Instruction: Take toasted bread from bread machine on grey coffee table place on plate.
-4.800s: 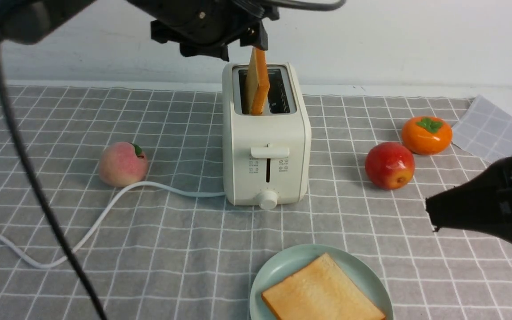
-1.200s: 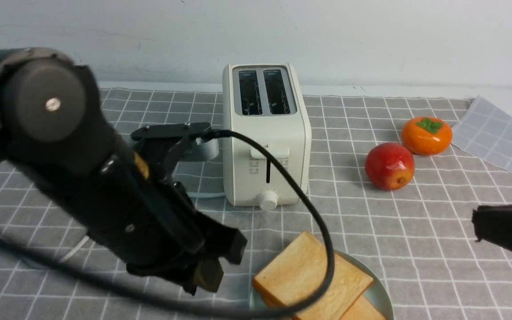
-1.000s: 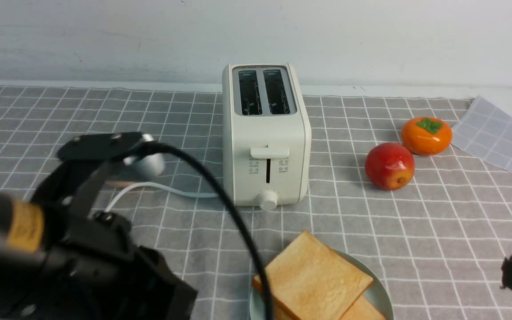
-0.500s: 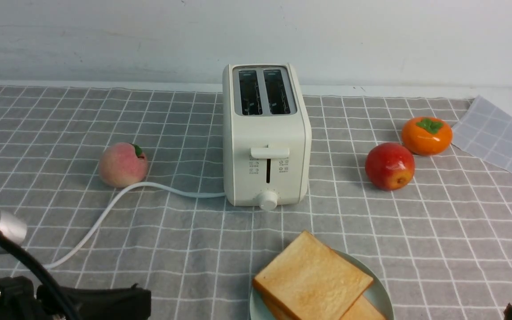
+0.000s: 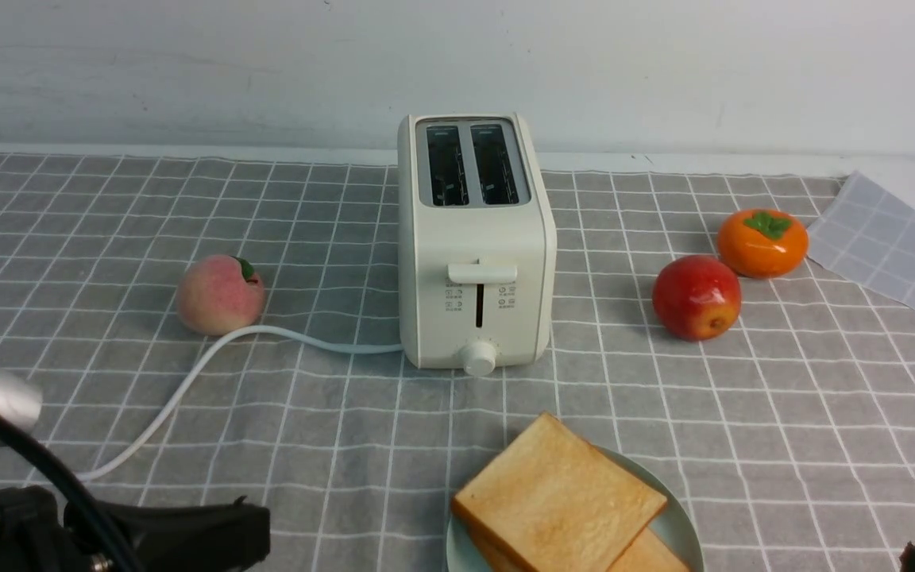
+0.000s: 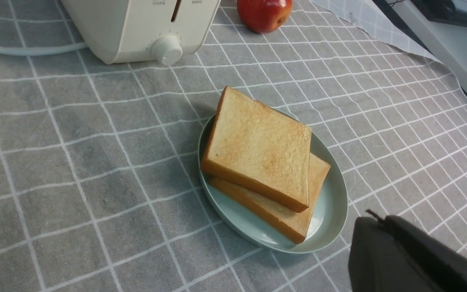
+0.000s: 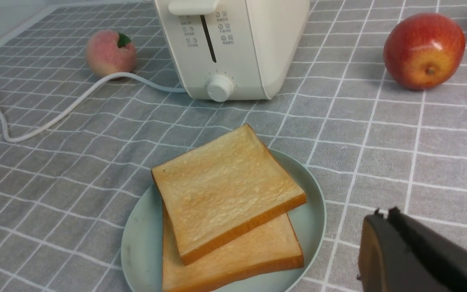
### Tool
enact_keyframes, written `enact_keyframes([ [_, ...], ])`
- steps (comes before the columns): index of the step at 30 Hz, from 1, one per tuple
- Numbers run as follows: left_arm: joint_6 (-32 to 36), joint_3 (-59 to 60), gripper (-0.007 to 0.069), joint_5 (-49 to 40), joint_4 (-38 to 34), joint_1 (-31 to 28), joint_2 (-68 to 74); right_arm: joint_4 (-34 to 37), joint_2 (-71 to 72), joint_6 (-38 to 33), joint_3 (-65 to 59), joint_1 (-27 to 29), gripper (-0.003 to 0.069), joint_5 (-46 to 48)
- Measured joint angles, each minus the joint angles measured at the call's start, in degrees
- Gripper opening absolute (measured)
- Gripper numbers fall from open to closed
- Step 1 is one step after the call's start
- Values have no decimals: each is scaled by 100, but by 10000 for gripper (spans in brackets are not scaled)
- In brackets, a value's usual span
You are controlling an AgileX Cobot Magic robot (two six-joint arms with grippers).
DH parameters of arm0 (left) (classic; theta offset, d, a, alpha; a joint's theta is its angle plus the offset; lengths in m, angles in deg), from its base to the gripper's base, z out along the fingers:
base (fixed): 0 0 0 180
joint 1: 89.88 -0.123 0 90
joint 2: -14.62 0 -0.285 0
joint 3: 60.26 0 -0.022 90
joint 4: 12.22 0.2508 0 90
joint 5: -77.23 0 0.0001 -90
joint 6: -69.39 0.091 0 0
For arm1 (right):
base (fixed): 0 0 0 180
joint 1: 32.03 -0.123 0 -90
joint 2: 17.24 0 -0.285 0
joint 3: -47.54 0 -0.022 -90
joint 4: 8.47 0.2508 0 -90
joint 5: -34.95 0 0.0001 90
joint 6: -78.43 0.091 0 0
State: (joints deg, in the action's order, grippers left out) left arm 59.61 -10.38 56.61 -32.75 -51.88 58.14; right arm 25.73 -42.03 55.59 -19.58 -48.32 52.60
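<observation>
Two slices of toasted bread (image 5: 557,500) lie stacked, slightly askew, on the mint-green plate (image 5: 676,528) at the table's front edge; they also show in the left wrist view (image 6: 262,150) and the right wrist view (image 7: 225,186). The cream-white bread machine (image 5: 475,238) stands behind the plate with both slots empty. My left gripper (image 5: 255,528) is shut and empty, low at the front left, apart from the plate. My right gripper (image 5: 906,550) shows only its tip at the front right corner; it is shut and empty in the right wrist view (image 7: 381,217).
A peach (image 5: 219,294) lies left of the toaster beside its white cord (image 5: 187,381). A red apple (image 5: 696,296) and an orange persimmon (image 5: 762,241) lie to the right. A fold of the grey grid cloth (image 5: 886,238) lies at the far right.
My left arm lifted the second slice out of the toaster, laid it on the first slice on the plate, then drew back low to the front left. My right gripper withdrew toward the front right corner.
</observation>
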Motion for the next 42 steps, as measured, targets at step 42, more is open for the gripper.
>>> enact_keyframes([
  [42,210,1874,-5,786,1498,-2646,-3584,5,0,5,0,0,33,0],
])
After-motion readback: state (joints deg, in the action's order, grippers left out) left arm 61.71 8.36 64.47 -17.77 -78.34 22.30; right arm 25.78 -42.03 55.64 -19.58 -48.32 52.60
